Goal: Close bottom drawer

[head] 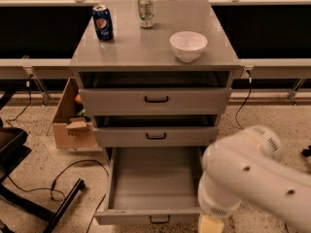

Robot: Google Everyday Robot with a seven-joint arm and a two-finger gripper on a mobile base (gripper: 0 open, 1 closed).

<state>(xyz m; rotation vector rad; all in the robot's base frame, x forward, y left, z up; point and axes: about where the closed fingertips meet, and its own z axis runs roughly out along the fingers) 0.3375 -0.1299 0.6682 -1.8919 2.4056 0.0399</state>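
The bottom drawer of the grey cabinet is pulled far out, its plain grey tray empty and its flat front with a small black handle at the bottom of the view. The middle drawer and top drawer above it stand slightly out. My white arm fills the lower right, beside the open drawer's right front corner. My gripper shows only as a pale yellowish piece at the bottom edge, just right of the drawer front.
On the cabinet top stand a blue Pepsi can, a silver can and a white bowl. A cardboard box sits on the floor at the left, with black cables and a black chair base.
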